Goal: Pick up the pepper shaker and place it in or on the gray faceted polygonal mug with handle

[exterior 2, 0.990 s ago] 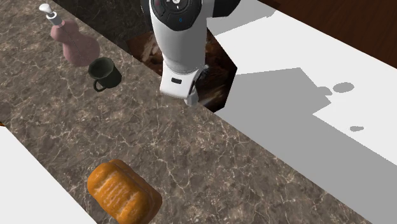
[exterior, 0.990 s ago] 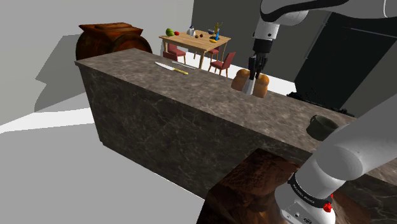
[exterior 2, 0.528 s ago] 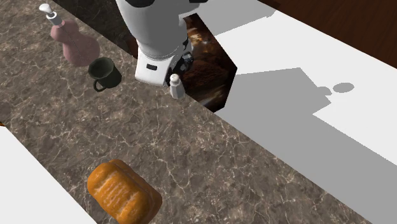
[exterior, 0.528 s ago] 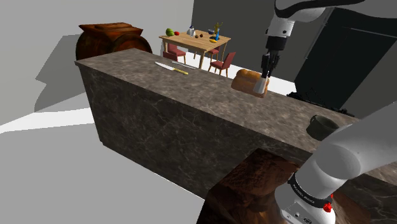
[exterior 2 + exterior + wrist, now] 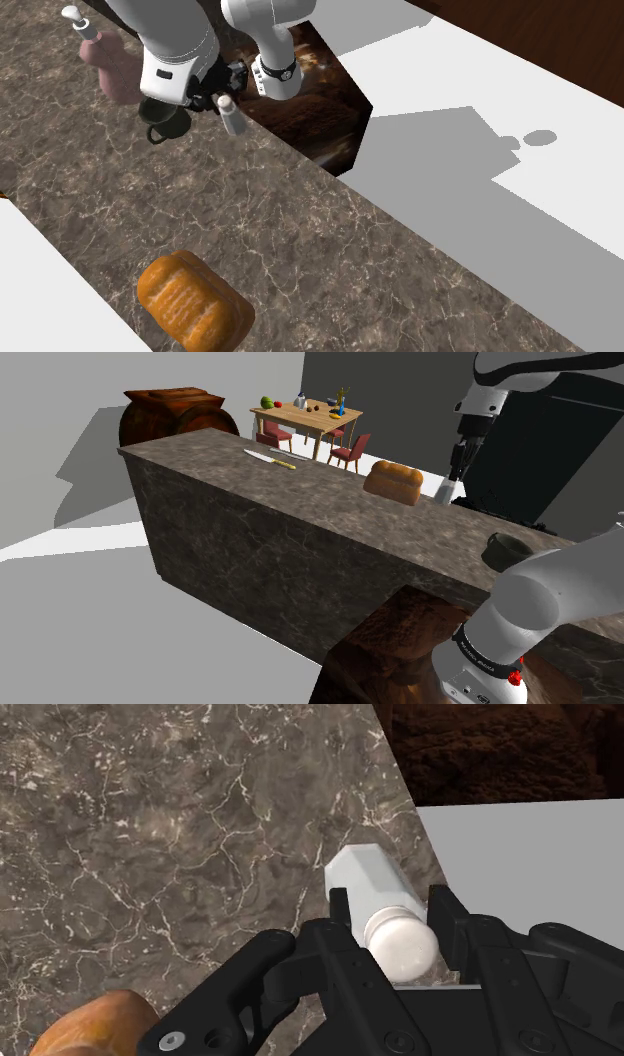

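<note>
Carried sideways over the last 1 second, the pepper shaker (image 5: 232,118) now hangs well clear of the bread loaf (image 5: 394,483) it was next to, and in the second exterior view it sits just beside the mug (image 5: 503,557). It is pale, with a rounded white cap, and it is up in the air above the marble counter (image 5: 300,250), not resting on anything. The gripper (image 5: 391,904) has its 2 black fingers clamped on the shaker's upper part, cap toward the hand and base pointing down.

From where I stand this looks like the carry, with the drop not yet started. The dark greenish-grey mug is partly hidden under the forearm, so I cannot tell whether the shaker is over the opening yet; it looks a little short of it. To do this well, the arm should finish the sideways travel at this height, centre the base over the mouth, then lower straight down and let go only once the base is inside the rim. A knock on the rim could tip the mug, and the pink bottle (image 5: 112,68) stands close behind it.
</note>
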You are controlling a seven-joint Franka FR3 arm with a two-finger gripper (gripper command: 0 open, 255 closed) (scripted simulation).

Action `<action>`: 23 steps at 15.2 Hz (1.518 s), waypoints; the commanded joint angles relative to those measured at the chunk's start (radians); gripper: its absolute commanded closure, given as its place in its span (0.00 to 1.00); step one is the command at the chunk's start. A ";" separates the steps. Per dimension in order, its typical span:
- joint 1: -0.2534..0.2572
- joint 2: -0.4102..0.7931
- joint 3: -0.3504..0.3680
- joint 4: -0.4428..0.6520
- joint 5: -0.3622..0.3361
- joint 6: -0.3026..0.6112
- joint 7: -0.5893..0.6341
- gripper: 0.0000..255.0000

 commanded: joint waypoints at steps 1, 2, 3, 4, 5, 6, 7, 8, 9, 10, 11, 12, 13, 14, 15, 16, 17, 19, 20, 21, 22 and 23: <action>-0.017 -0.017 -0.025 0.000 -0.023 -0.013 -0.038 1.00; -0.028 -0.028 -0.040 -0.002 -0.037 -0.019 -0.059 1.00; -0.038 -0.039 -0.055 -0.004 -0.051 -0.025 -0.080 1.00; -0.048 -0.048 -0.070 -0.004 -0.065 -0.031 -0.102 1.00; -0.058 -0.056 -0.085 -0.003 -0.079 -0.036 -0.124 1.00; -0.067 -0.063 -0.101 -0.001 -0.093 -0.041 -0.146 1.00; -0.076 -0.069 -0.118 0.002 -0.106 -0.046 -0.169 1.00; -0.085 -0.074 -0.134 0.006 -0.120 -0.051 -0.191 1.00; -0.094 -0.077 -0.151 0.011 -0.133 -0.055 -0.215 1.00; -0.103 -0.080 -0.168 0.017 -0.147 -0.059 -0.238 1.00; -0.111 -0.081 -0.185 0.024 -0.159 -0.062 -0.262 1.00; -0.119 -0.082 -0.203 0.032 -0.172 -0.066 -0.287 1.00; -0.126 -0.081 -0.221 0.042 -0.184 -0.068 -0.311 1.00; -0.133 -0.079 -0.240 0.052 -0.196 -0.070 -0.336 1.00; -0.139 -0.076 -0.259 0.063 -0.207 -0.072 -0.361 1.00; -0.144 -0.072 -0.279 0.076 -0.218 -0.074 -0.387 1.00; -0.149 -0.066 -0.299 0.089 -0.228 -0.075 -0.413 1.00; -0.157 -0.052 -0.341 0.119 -0.246 -0.075 -0.465 1.00; -0.161 -0.041 -0.366 0.138 -0.255 -0.075 -0.497 1.00; -0.161 -0.043 -0.369 0.123 -0.258 -0.062 -0.494 1.00; -0.162 -0.045 -0.372 0.109 -0.260 -0.050 -0.492 1.00; -0.163 -0.047 -0.375 0.096 -0.263 -0.037 -0.490 1.00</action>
